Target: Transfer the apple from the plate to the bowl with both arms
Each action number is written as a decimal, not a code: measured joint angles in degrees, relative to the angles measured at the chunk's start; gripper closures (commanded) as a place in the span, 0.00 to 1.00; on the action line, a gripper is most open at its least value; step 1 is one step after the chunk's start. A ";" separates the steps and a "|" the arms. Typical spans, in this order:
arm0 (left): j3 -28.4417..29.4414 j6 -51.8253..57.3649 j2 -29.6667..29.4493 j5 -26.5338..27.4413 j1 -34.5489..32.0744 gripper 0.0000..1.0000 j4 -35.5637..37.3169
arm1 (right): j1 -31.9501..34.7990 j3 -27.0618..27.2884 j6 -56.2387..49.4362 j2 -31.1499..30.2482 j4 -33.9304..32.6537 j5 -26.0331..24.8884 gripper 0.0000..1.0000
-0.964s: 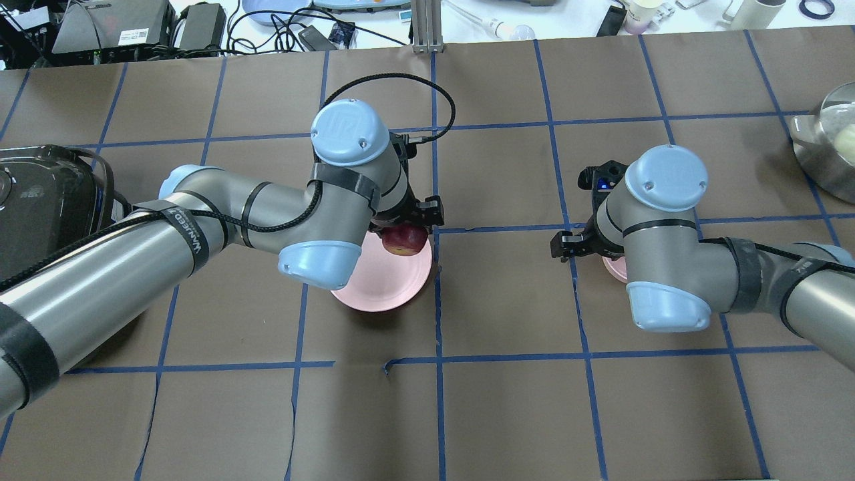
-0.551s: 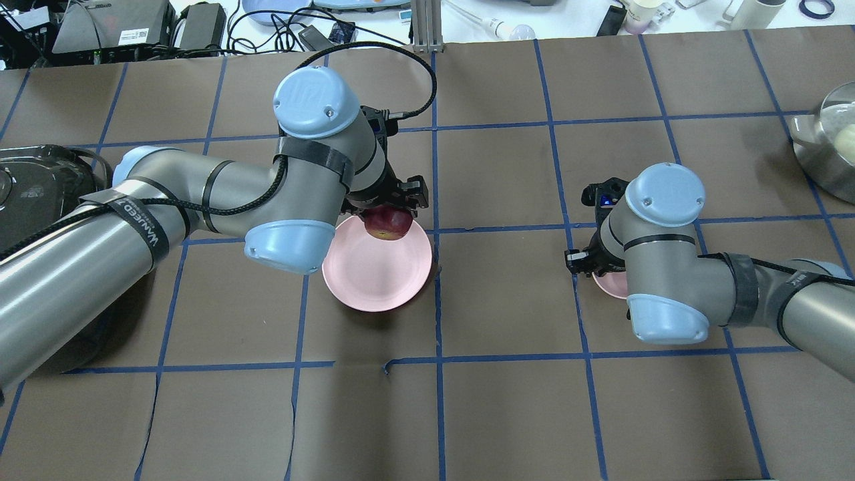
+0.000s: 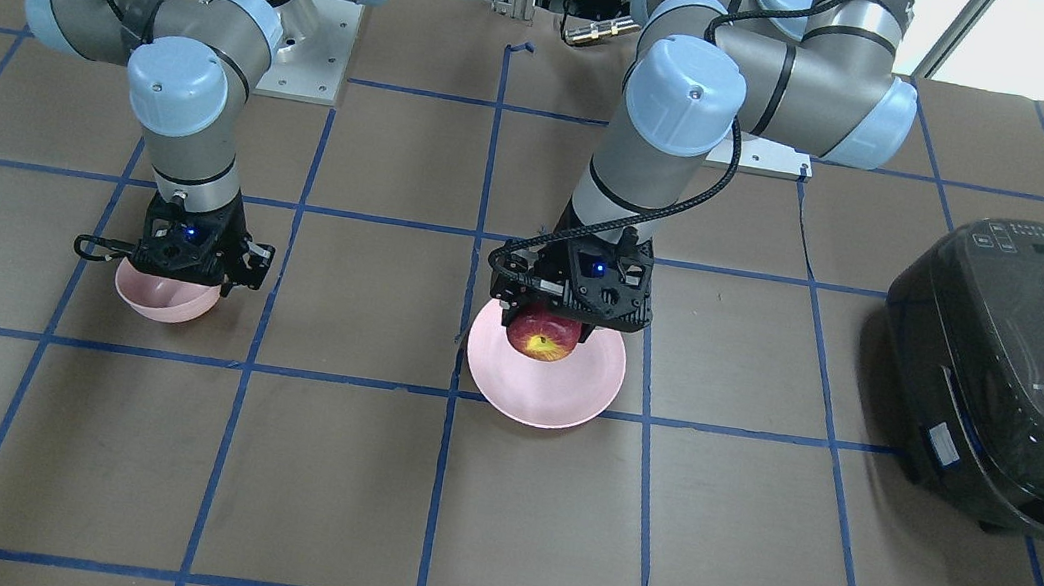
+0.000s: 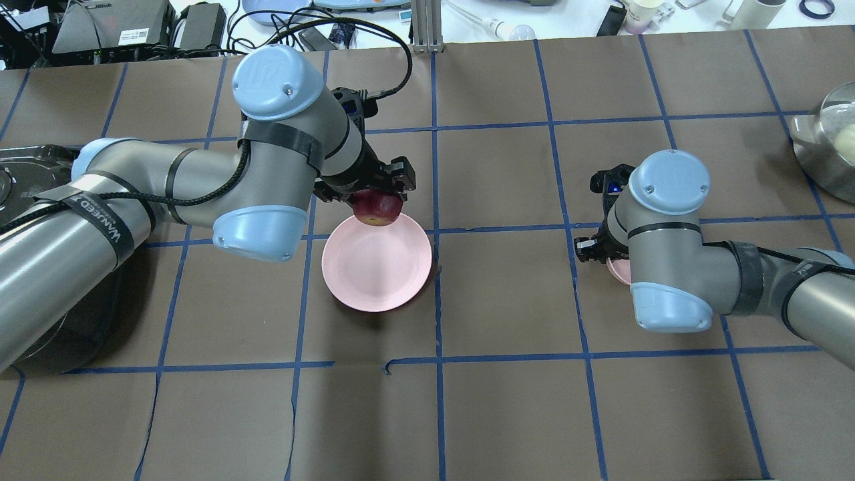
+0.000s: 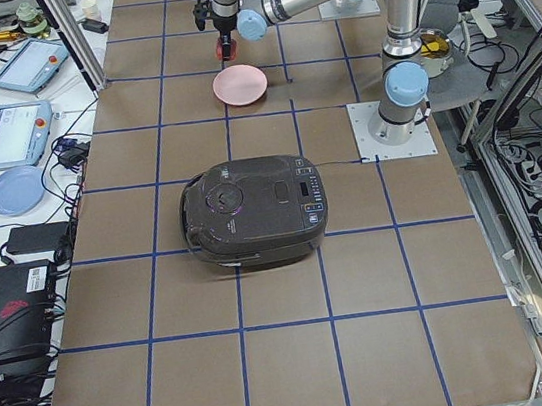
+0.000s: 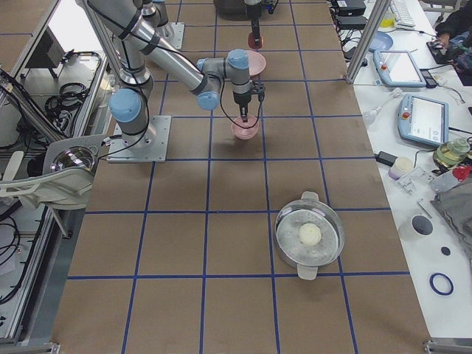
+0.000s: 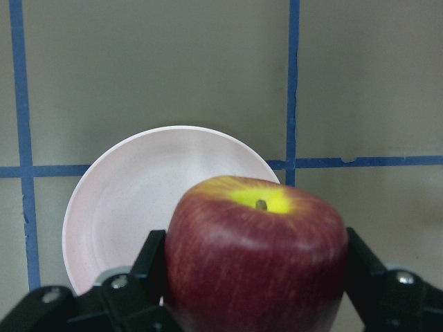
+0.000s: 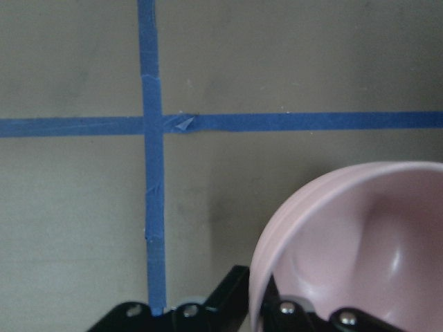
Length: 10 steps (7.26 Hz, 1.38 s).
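Note:
My left gripper [image 3: 550,322] is shut on the dark red apple [image 3: 541,339] with a yellow patch, and holds it above the far edge of the pale pink plate [image 3: 549,392]. The overhead view shows the apple [image 4: 376,208] beyond the plate [image 4: 374,267]. The left wrist view shows the apple [image 7: 256,256] between both fingers, with the plate [image 7: 131,200] below. My right gripper [image 3: 181,276] is shut on the rim of the small pink bowl [image 3: 166,302]. In the right wrist view the bowl's rim [image 8: 291,228] sits between the fingers. From overhead the bowl [image 4: 620,270] is mostly hidden under the right arm.
A black rice cooker [image 3: 1016,368] stands on the robot's left side of the table. A metal pot [image 4: 828,150] with a pale round thing inside stands at the far right. Clutter and cables lie beyond the far edge.
My left arm has moved left and away from the robot with the apple, carrying it from over the plate's right side to beyond its far rim. My right arm shifted slightly over the bowl.

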 measured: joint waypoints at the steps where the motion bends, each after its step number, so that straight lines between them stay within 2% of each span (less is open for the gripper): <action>1: 0.56 0.90 0.73 0.23 0.57 1.00 -1.99 | 0.76 -2.23 1.08 -0.12 3.67 0.32 1.00; 4: 3.00 1.78 1.55 3.03 0.80 1.00 -6.92 | 6.87 -8.85 9.55 0.55 12.08 0.78 1.00; 7: 3.33 1.80 2.06 3.48 0.85 1.00 -8.36 | 17.89 -17.55 18.13 6.31 20.13 0.49 1.00; 8: 3.22 1.74 2.11 3.52 0.81 1.00 -8.50 | 20.11 -18.96 18.94 7.81 21.58 0.39 0.99; 9: 3.11 1.71 2.14 3.53 0.78 1.00 -8.55 | 21.14 -19.44 19.14 8.67 22.16 0.60 0.90; 10: 3.16 1.72 2.15 3.53 0.76 1.00 -8.57 | 21.73 -19.59 19.08 9.40 22.18 0.71 0.01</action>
